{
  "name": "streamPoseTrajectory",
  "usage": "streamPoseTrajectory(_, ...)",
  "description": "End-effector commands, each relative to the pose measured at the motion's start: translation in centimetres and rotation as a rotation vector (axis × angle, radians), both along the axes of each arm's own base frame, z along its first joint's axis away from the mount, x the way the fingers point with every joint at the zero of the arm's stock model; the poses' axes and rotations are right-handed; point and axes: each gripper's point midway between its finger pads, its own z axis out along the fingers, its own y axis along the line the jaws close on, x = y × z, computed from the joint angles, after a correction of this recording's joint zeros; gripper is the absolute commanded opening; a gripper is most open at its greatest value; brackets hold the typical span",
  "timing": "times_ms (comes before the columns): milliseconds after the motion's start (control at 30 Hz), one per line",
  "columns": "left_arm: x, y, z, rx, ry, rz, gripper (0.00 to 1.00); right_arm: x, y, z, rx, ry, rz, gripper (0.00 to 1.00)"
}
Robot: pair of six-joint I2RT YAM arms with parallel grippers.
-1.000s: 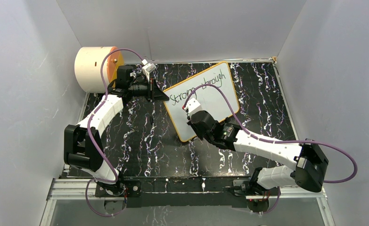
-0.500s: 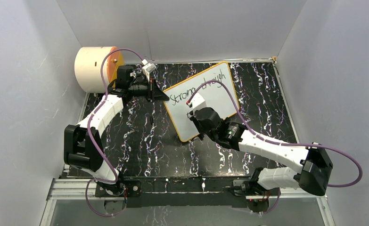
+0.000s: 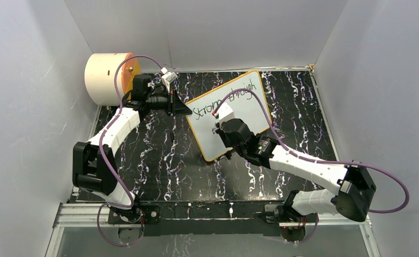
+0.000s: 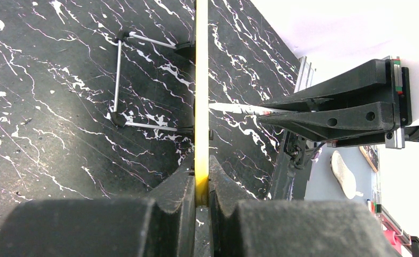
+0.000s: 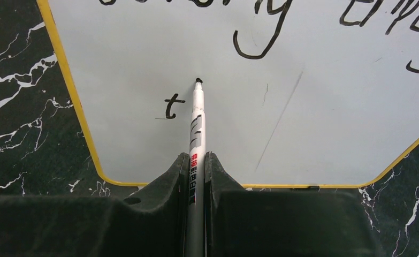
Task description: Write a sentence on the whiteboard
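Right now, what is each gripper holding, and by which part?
Left gripper clamps the whiteboard by its yellow frame edge; right gripper holds the marker by its barrel.

Whiteboard [image 3: 252,115] [image 5: 314,134]: rectangular, white face, thin orange-yellow frame, rounded corners. Sits askew on the black marbled tabletop [image 3: 159,155], far centre, long sides running diagonally. The face carries black handwriting: "Strong through" on the upper line, a lone "t" beneath. One frame edge is clamped in the left pincer [image 4: 202,166].
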Motion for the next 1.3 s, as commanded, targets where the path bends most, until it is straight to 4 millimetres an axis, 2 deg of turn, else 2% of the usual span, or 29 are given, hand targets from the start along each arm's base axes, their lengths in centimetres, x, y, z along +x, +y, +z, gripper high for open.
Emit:
streamPoseTrajectory(0,-0.8,0.1,0.8,-0.003,-0.012,-0.005,0.0,1.2,1.7,4.0,0.098,-0.078,0.011,0.0)
streamPoseTrajectory(267,-0.8,0.2,0.8,-0.003,-0.012,-0.005,0.0,1.1,1.0,2.4,0.045,-0.031,-0.008,0.0)
streamPoseTrajectory(500,-0.8,0.2,0.8,-0.003,-0.009,-0.004,0.0,-0.1,0.1,0.2,0.009,0.041,-0.008,0.0)
streamPoseTrajectory(867,-0.7,0.2,0.8,-0.003,-0.012,-0.003,0.0,-1.6,-0.5,-1.9,-0.017,0.124,0.009,0.0)
streamPoseTrajectory(1067,-0.7,0.2,0.9,-0.002,-0.013,-0.001,0.0,-2.0,-0.7,-2.4,-0.023,0.142,0.012,0.0)
streamPoseTrajectory(1267,-0.7,0.2,0.8,0.0,-0.011,0.001,0.0,-1.7,-0.4,-1.9,-0.001,0.12,0.016,0.0)
